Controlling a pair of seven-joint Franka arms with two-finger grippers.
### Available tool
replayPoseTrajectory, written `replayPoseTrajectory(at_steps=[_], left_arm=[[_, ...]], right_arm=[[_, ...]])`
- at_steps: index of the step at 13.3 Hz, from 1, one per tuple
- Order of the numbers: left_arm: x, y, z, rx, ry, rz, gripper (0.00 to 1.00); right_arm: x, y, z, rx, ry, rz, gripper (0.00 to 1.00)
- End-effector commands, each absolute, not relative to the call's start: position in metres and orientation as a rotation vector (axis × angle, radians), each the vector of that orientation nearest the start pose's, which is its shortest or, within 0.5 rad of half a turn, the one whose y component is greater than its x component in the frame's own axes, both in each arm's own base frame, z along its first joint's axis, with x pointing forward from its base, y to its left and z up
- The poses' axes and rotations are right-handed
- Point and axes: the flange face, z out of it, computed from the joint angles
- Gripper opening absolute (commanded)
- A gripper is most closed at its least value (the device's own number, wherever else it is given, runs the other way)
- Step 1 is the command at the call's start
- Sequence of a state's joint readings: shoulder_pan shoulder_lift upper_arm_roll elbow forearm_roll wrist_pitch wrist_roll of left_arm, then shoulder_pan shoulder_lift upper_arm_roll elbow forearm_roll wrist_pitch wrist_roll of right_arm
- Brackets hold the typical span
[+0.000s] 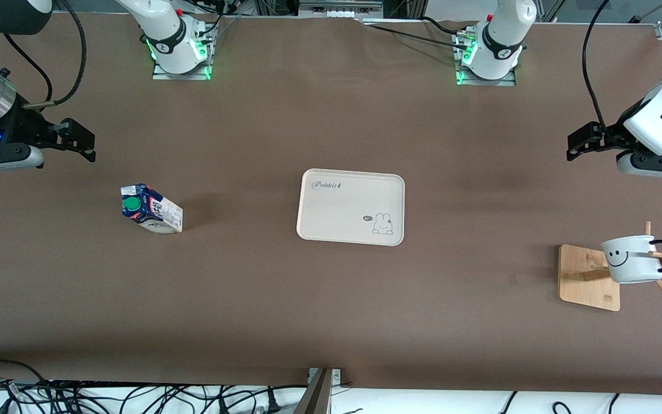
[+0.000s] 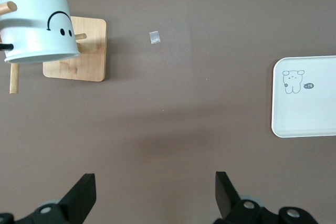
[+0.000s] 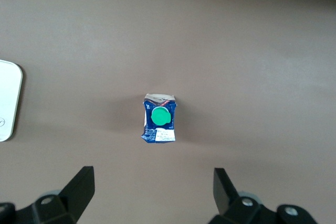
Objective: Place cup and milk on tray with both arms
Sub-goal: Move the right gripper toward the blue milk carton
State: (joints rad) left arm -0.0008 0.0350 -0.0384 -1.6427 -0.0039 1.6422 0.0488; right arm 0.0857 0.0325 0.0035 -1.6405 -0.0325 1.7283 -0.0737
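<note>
**A:** Where did the tray sit at that moment?

**B:** The tray (image 1: pixel 350 207) lay flat in the middle of the table (image 1: pixel 331 310), bare, its "Rabbit" script in the corner toward the robots and the bunny drawing in the corner nearer the front camera. One edge of it also showed in the left wrist view (image 2: pixel 307 97), and just one short end in the right wrist view (image 3: pixel 8 100).

**A:** And the milk?

**B:** The milk (image 1: pixel 151 209) stood upright on the table toward the right arm's end, well apart from the tray, green cap on its sloped top. The right wrist camera looked straight down on it (image 3: pixel 159 119).

**A:** Was the right gripper on it?

**B:** No! The right gripper (image 1: pixel 81 140) hung in the air at that end of the table, fingers (image 3: pixel 80 186) spread wide and holding nothing, the carton sitting untouched on the table ahead of them.

**A:** The cup?

**B:** The cup (image 1: pixel 632 259) hung on the wooden rack (image 1: pixel 589 277) at the left arm's end, tilted on a peg, smiley face toward the front camera, black handle pointing away from the tray. It showed in the left wrist view too (image 2: pixel 38 24).

**A:** And the left gripper?

**B:** The left gripper (image 1: pixel 581 141) hovered over bare table at that end, clear of rack and cup, fingers (image 2: pixel 224 190) parted and empty.
</note>
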Motion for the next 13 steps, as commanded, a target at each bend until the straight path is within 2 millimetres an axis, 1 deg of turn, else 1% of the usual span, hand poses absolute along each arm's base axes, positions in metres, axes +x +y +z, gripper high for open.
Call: replayPoseTrajectory(at_steps=[1, 3, 8, 9, 11, 13], left_arm=[[0.571, -0.023, 0.584, -3.16, 0.146, 0.06, 1.0], [0.572, -0.022, 0.583, -3.16, 0.143, 0.063, 1.0], [0.572, -0.023, 0.583, -3.16, 0.148, 0.063, 1.0], [0.572, -0.022, 0.583, -3.16, 0.146, 0.063, 1.0], [0.572, -0.022, 0.583, -3.16, 0.146, 0.063, 1.0], [0.572, -0.022, 0.583, -3.16, 0.146, 0.063, 1.0]], right_arm=[[0.574, 0.047, 0.588, -3.147, -0.223, -0.088, 1.0], [0.577, 0.043, 0.59, -3.147, -0.221, -0.095, 1.0], [0.577, 0.043, 0.591, -3.148, -0.209, -0.095, 1.0], [0.579, 0.043, 0.587, -3.146, -0.211, -0.095, 1.0], [0.591, 0.044, 0.562, -3.156, -0.244, -0.039, 1.0], [0.596, 0.045, 0.55, -3.164, -0.252, -0.008, 1.0]])
